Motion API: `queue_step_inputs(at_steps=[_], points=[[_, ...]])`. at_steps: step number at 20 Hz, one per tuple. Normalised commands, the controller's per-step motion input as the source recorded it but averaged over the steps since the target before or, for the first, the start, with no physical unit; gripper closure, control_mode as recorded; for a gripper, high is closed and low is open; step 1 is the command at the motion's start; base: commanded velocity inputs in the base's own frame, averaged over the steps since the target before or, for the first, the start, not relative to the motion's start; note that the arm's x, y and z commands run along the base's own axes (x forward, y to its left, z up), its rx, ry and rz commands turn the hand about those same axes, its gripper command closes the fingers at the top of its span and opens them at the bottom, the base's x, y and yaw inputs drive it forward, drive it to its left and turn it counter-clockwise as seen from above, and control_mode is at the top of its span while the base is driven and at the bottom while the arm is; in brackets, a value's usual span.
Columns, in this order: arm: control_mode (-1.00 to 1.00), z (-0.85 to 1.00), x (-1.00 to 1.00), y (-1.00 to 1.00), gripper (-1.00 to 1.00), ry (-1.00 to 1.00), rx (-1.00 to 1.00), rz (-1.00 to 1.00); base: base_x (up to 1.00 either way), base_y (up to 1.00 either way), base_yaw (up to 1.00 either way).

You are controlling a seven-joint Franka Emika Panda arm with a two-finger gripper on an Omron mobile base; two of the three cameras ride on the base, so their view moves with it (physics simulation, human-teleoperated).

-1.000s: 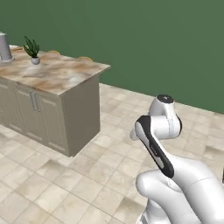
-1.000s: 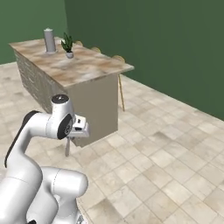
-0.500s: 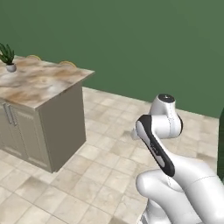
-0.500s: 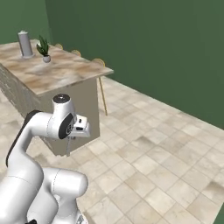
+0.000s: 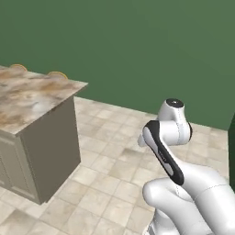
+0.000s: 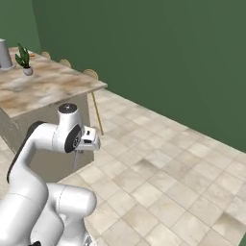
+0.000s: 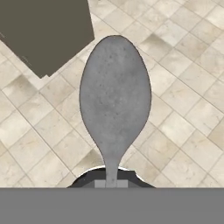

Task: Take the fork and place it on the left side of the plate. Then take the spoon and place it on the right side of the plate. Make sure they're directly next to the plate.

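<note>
My gripper (image 7: 112, 183) is shut on the thin handle of the grey metallic spoon (image 7: 114, 98). The spoon's oval bowl points away from the hand over the tiled floor. In the right base view the gripper (image 6: 80, 150) hangs from the folded arm, close to the robot's body, and the spoon (image 6: 75, 161) dangles below it as a thin grey sliver. The orange fork and the plate are out of view.
A kitchen island with a marbled top (image 5: 32, 94) (image 6: 50, 86) stands to the left, its dark side panel (image 7: 43, 30) nearby. On it are a small potted plant (image 6: 23, 59) and a grey canister (image 6: 4, 53). Wooden stools (image 6: 92, 75) stand behind it. Beige tiled floor (image 6: 163, 182) stretches to the green wall.
The whole scene has shifted as the base moves: the island slides left in the left base view and draws nearer in the right one. The arm's folded pose and the held spoon stay the same.
</note>
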Motion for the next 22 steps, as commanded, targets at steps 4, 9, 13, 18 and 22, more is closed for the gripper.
queue_step_inputs(at_steps=[4, 9, 13, 18, 22], points=[[1.00, 0.00, 0.00, 0.00, 1.00, 0.00, 0.00, 0.00, 0.84, 0.00, -0.10], [1.00, 0.00, 0.00, 0.00, 1.00, 0.00, 0.00, 0.00, 0.86, 0.00, -0.07], [1.00, 0.00, 0.00, 0.00, 1.00, 0.00, 0.00, 0.00, 0.89, 0.00, -0.02], [1.00, 0.00, 0.00, 0.00, 1.00, 0.00, 0.00, 0.00, 0.89, 0.00, -0.01], [1.00, 0.00, 0.00, 0.00, 1.00, 0.00, 0.00, 0.00, 0.89, -0.04, 0.00]])
